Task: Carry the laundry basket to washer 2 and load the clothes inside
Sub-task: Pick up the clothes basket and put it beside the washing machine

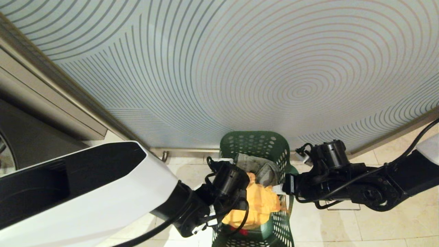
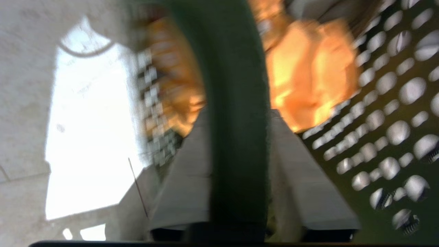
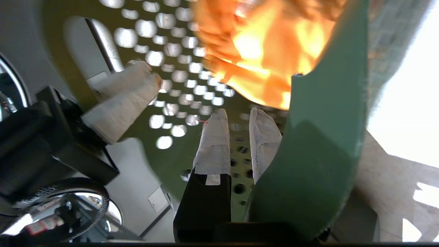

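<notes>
Both claws on the basket rim, pre-lift.
The laundry basket (image 1: 255, 144) sits on the tile floor against the patterned wall, between the 2 arms; washer 2 not identifiable here. Stiff perforated plastic, likely light, load soft: yellow garment (image 1: 258, 206) heaped over a grey-green piece (image 1: 265, 168) (a red scrap shows underneath). Best hold is the side rims, 1 per claw. Left gripper (image 2: 236, 144) straddles the rim, 1 finger inside, 1 outside, closing on it. Right gripper (image 3: 240, 137): fingers nearly together inside the wall, rim beside them, grasp unclear. Both forearms reach inward from opposite sides.
</notes>
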Controlling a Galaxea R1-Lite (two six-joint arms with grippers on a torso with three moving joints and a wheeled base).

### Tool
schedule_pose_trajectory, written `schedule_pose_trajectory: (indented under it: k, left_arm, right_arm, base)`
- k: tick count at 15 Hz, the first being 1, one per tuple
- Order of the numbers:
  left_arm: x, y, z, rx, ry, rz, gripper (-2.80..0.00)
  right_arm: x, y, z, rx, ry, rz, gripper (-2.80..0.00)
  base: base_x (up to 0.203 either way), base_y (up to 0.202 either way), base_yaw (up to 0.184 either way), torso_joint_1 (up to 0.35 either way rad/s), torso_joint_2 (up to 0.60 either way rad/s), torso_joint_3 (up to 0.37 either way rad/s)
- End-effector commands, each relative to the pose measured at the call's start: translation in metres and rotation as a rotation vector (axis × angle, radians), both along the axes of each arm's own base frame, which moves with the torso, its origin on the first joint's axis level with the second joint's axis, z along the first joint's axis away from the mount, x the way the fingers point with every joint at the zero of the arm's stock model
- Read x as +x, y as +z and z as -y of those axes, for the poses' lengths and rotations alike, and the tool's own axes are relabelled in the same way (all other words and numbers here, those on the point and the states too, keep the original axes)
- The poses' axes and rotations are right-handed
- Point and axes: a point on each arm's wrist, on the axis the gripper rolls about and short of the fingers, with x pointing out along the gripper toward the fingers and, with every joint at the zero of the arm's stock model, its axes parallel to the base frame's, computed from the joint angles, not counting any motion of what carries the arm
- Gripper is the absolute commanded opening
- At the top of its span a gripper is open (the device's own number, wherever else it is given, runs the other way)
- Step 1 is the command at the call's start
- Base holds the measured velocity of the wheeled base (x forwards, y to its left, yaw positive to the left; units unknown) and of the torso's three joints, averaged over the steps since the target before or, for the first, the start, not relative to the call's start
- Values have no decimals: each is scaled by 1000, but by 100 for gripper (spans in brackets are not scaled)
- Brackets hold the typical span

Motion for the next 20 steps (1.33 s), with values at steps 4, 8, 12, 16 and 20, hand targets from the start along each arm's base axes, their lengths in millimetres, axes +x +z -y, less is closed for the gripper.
schedule_pose_trajectory:
  k: [4,8,12,16,20]
  left_arm:
    - [-19,41,-16,-24,-10,21,-280]
    - [-34,71,-33,-22,-12,23,-280]
    - [-47,89,-39,-15,-31,17,-280]
    - [-55,96,-40,-21,-49,21,-280]
    - [-59,96,-37,-22,-65,19,-280]
  right_arm:
    - [-19,38,6,23,1,51,-280]
    - [-38,63,7,-17,-22,63,-280]
    - [-49,90,7,-17,-14,72,-280]
    - [-52,97,6,-33,-27,88,-280]
    - [-52,97,6,-32,-27,89,-280]
  base:
    - [0,0,0,0,0,0]
    - [0,0,0,0,0,0]
    - [0,0,0,0,0,0]
    - [0,0,0,0,0,0]
    - [0,0,0,0,0,0]
